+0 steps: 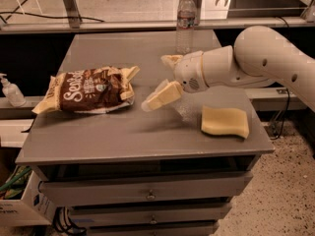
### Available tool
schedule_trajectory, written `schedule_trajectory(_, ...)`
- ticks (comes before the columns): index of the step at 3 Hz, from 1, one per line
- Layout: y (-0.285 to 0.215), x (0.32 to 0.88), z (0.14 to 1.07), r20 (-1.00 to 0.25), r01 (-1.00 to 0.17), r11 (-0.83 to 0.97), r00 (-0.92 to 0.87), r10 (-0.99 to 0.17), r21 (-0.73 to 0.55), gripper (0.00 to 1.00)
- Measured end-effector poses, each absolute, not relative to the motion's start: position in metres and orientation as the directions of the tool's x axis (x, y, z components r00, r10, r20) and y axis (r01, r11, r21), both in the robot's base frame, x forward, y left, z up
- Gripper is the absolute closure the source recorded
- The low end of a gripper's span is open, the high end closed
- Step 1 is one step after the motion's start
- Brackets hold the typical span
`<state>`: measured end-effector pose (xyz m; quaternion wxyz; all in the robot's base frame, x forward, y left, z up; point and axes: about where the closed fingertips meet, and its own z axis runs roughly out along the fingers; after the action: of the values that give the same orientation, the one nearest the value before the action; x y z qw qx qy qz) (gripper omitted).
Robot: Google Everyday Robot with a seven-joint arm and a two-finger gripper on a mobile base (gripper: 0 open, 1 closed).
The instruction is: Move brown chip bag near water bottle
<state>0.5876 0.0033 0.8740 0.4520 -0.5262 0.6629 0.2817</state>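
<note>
The brown chip bag (88, 90) lies flat on the left part of the grey table (147, 136), white lettering up. The water bottle (186, 21) stands upright at the table's far edge, right of the middle. My gripper (156, 81) hangs low over the table's middle, just right of the bag and in front of the bottle. Its cream fingers (162, 96) are spread open and hold nothing. The lower finger's tip is a short way from the bag's right end.
A yellow sponge (225, 122) lies on the table's right front, below my white arm (261, 58). A small white pump bottle (10, 90) stands on a lower shelf at the left. Drawers sit under the tabletop. A rail runs behind the table.
</note>
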Motion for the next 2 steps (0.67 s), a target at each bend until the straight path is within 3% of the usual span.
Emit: schedule_trajectory(2,0.054,0.578,0.869,-0.931,-0.972,0.224,-0.011,-0.366,-0.076,0.0)
